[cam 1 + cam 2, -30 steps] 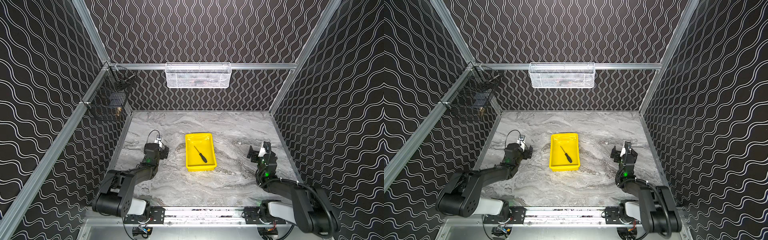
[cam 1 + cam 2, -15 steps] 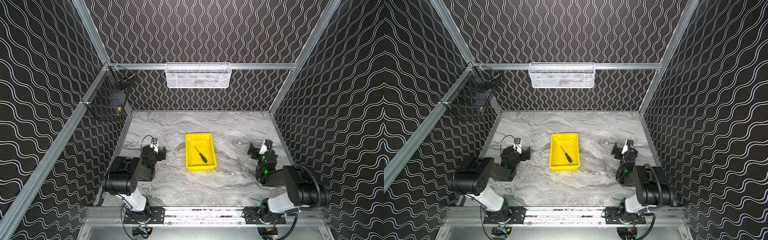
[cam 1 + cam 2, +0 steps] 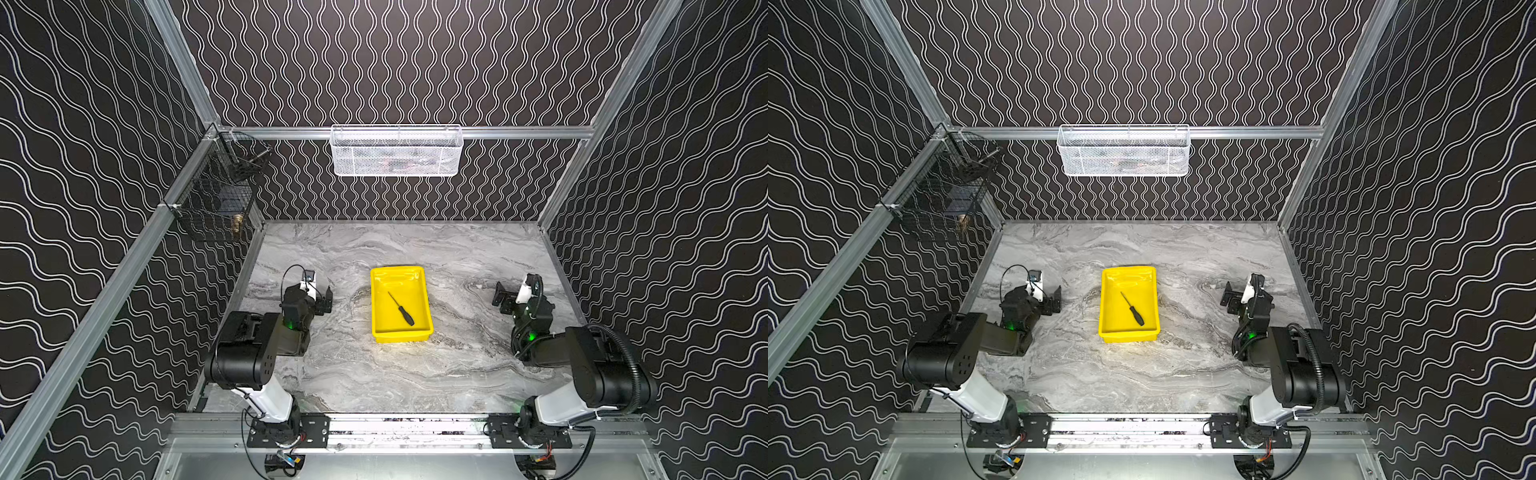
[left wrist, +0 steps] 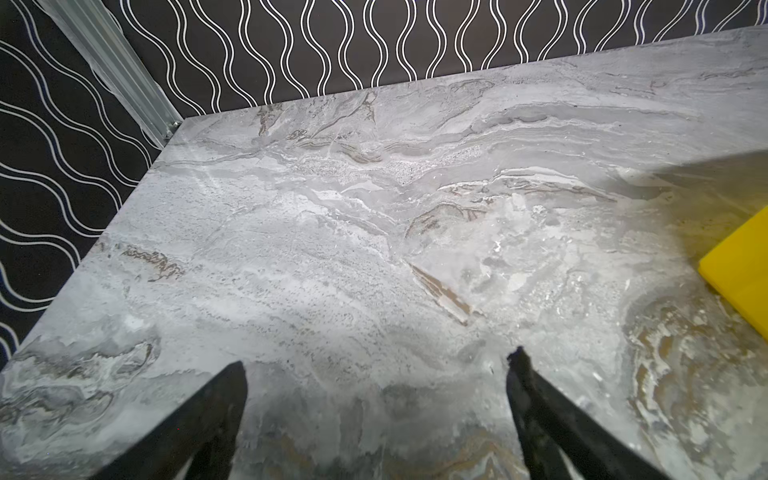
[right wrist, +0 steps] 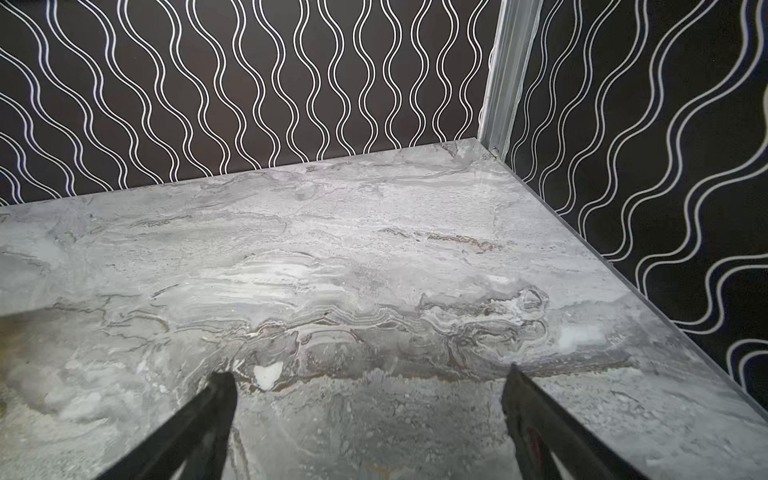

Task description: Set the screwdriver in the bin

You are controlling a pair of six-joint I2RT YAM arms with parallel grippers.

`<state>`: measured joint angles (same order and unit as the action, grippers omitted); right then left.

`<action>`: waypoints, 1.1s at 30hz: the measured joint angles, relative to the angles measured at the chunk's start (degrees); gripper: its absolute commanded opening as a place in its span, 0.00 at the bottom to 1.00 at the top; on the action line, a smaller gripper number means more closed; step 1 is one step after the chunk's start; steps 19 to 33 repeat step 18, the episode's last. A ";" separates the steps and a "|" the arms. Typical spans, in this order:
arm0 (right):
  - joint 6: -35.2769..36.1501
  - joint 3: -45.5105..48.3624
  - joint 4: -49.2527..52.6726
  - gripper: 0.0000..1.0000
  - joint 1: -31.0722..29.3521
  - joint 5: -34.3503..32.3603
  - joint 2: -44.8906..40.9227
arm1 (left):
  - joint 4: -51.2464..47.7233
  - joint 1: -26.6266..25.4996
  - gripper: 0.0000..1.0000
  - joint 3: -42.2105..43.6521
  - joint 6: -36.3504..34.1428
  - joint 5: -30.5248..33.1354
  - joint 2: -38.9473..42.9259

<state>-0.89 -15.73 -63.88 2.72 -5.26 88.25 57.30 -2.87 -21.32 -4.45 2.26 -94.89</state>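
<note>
Inside bin (image 3: 419, 276), screwdriver (image 3: 402, 310).

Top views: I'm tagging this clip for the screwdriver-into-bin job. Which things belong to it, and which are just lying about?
Job:
- small black-handled screwdriver, lying inside
- shallow yellow plastic bin

Just there:
- white mesh wall basket
- black wire basket
</note>
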 measured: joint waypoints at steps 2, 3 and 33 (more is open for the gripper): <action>0.02 0.42 -0.90 0.99 0.00 0.00 0.09 | 0.00 0.00 0.99 0.00 0.00 0.11 0.00; 0.04 0.48 -0.76 0.99 0.00 0.00 0.09 | 0.00 0.00 0.99 0.00 0.00 0.11 0.00; 0.26 0.26 -1.09 0.99 -0.04 0.24 0.26 | 0.00 -0.02 0.99 0.00 0.00 0.13 0.00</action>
